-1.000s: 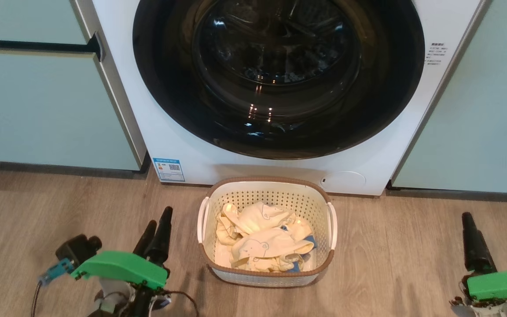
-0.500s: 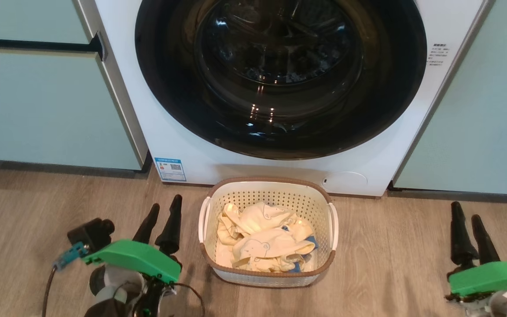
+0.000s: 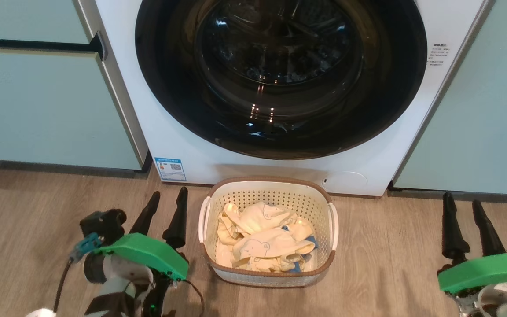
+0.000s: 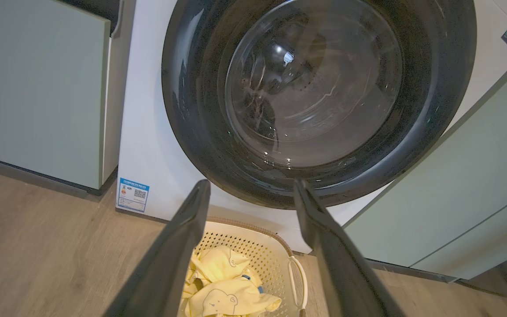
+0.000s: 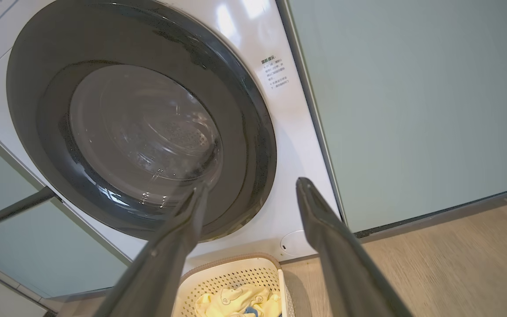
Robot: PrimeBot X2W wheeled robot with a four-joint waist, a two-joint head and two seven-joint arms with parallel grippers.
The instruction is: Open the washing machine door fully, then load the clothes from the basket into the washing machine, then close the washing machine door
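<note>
The white washing machine [image 3: 178,132] fills the top of the head view, and its round black-rimmed door [image 3: 280,75] lies flush against the front, closed. On the floor before it stands the cream basket [image 3: 266,273] holding the pale yellow clothes [image 3: 264,242] and a bit of blue. My left gripper [image 3: 167,196] hovers left of the basket, open and empty. My right gripper [image 3: 462,200] is at the far right, open and empty. The left wrist view shows the door [image 4: 319,88] and the basket [image 4: 253,246] beyond the fingers. The right wrist view shows the door [image 5: 143,127] and the basket [image 5: 227,275].
Pale green cabinet panels [image 3: 46,105] flank the machine on both sides. A blue label sticker [image 3: 170,169] sits at the machine's lower left corner. Wooden floor [image 3: 390,251] stretches between the basket and my right gripper.
Both grippers have risen further into the head view, toward the machine. The right gripper now shows both fingers apart. The basket and door have not moved.
</note>
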